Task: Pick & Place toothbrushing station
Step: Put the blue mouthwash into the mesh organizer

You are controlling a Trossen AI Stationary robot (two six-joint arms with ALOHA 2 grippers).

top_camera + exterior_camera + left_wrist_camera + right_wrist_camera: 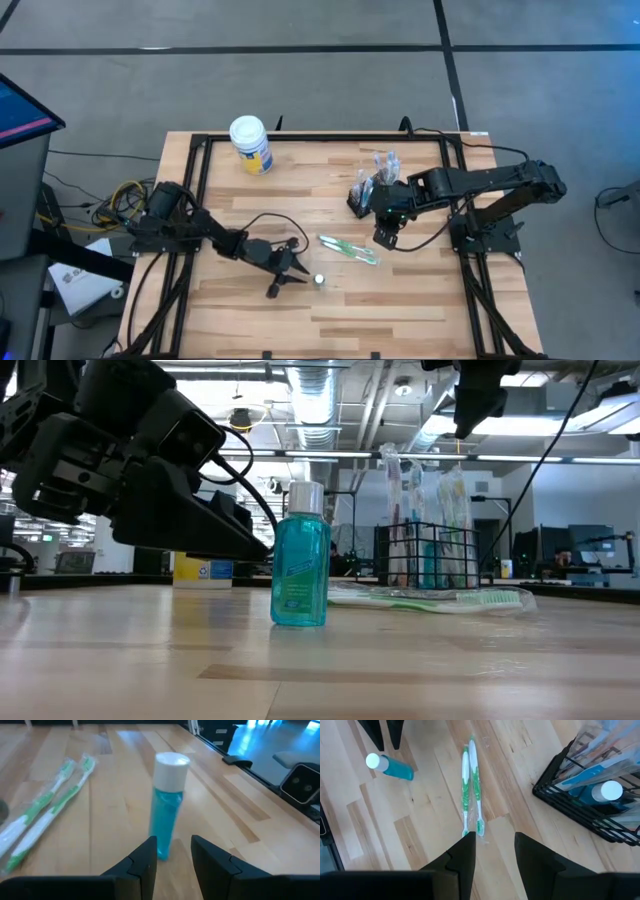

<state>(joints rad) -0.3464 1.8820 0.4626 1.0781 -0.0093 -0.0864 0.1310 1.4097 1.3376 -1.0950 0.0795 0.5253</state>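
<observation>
A: Starting nearest, the small teal bottle (167, 805) stands upright on the table (420, 300), just past the left gripper (172, 851), whose fingers stand apart and empty.

B: So I'd drive straight in, straddle the body below the white cap, then close (too high and it may tip).

A: Farther on, the packaged green toothbrushes (471, 790) lie flat beneath the right gripper (493, 851), also apart, holding nothing.

B: Come down across the pack's middle, I'd say.

A: Beyond sits the black wire-mesh holder (362, 198), brushes upright inside.
</observation>
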